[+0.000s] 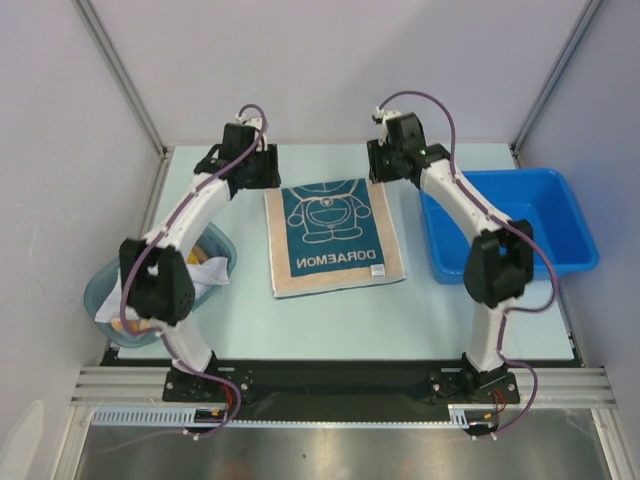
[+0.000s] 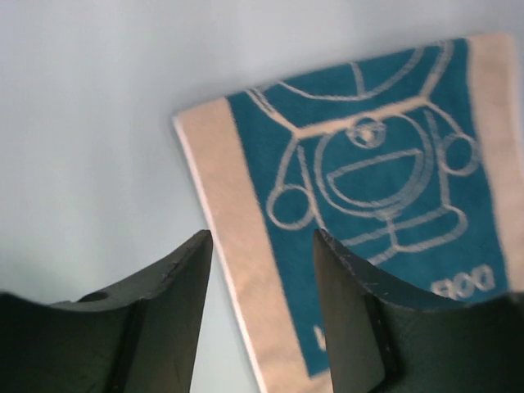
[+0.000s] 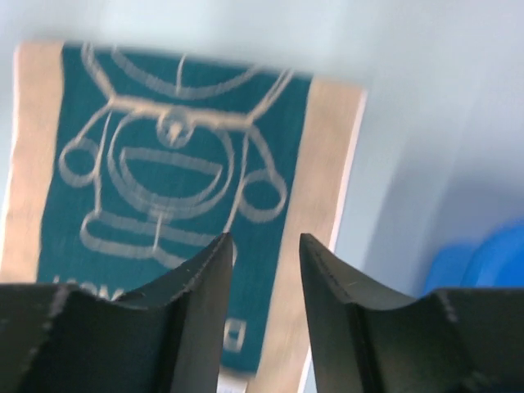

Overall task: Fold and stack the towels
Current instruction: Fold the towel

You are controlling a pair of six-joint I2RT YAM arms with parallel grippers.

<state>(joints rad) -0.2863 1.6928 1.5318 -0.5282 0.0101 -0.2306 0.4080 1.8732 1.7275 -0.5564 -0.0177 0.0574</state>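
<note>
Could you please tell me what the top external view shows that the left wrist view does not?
Only the top external view shows the left arm, the right arm, the blue bin, the teal tub holding more towels, and the teal towel complete with its full lettering. Only the left wrist view shows the left claw close up, open and empty over that towel's pale edge. Both show the teal towel lying flat on the table.
</note>
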